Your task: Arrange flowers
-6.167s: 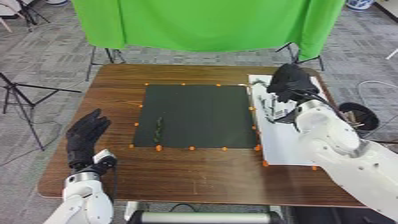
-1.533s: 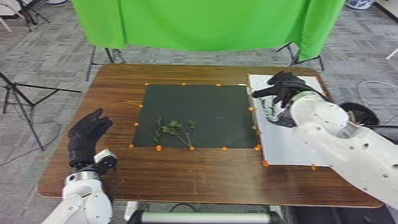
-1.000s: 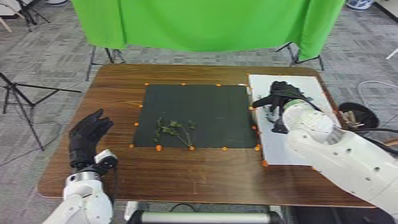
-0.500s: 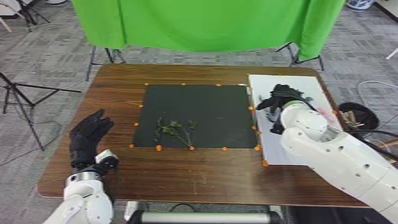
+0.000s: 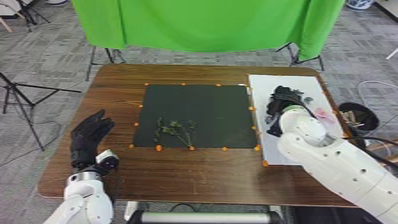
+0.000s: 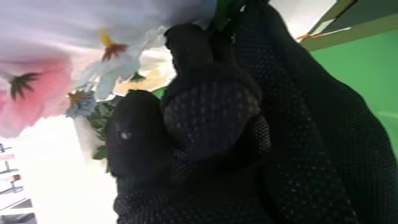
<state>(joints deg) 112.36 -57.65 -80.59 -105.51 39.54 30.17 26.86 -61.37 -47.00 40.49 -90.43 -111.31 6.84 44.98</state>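
The right hand is near pink petals.

A green cloth hangs beyond the table; a black tripod stands left; a dark bin sits right.

Left hand: black cloth glove, left of the dark mat
Right hand: black cloth glove, right of the mat; bumpy with tiny dots
Left arm: white, smooth
Right arm: white, rounded, little dark spots
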